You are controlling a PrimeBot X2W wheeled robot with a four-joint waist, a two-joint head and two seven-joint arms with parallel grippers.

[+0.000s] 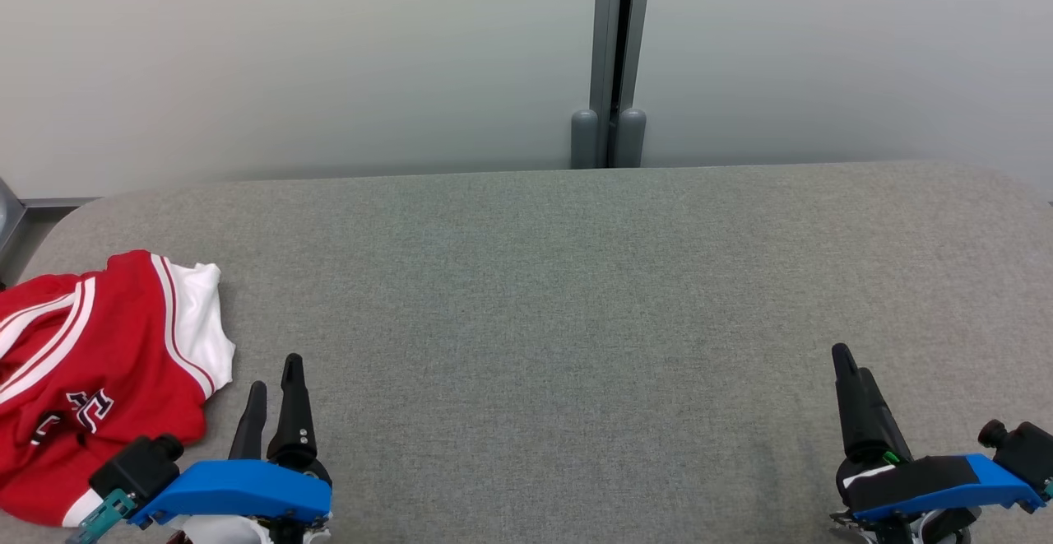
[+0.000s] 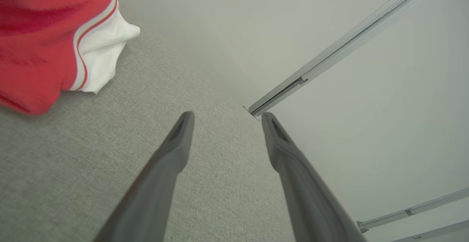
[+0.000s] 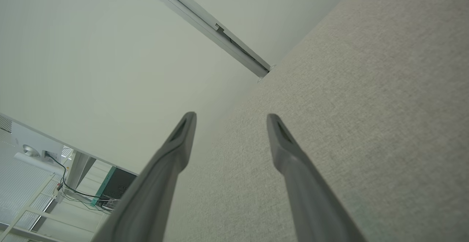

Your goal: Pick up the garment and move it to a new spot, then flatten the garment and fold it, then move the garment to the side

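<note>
Red cloth with white stripes and a white panel makes up the garment (image 1: pixel 107 363), which is found crumpled in a heap at the near left corner of the grey, fabric-covered surface (image 1: pixel 559 297). Dark lettering is seen on its front, too small to be read. The left hand (image 1: pixel 275 373) is held just beside the garment's right edge, apart from it. Its two dark fingers (image 2: pixel 172 154) are spread wide, with the grey weave seen between them. In the left wrist view the heap lies to the upper left of the fingertips, untouched. The right hand (image 1: pixel 851 363) is held well apart from the garment, over the near right part of the surface. Its fingers (image 3: pixel 289 161) are likewise spread, and bare weave is seen in the gap. Both wrists are wrapped in blue covers (image 1: pixel 238 482). Behind the surface, pale wall panels (image 1: pixel 329 58) are joined by a grey metal post (image 1: pixel 615 50).
</note>
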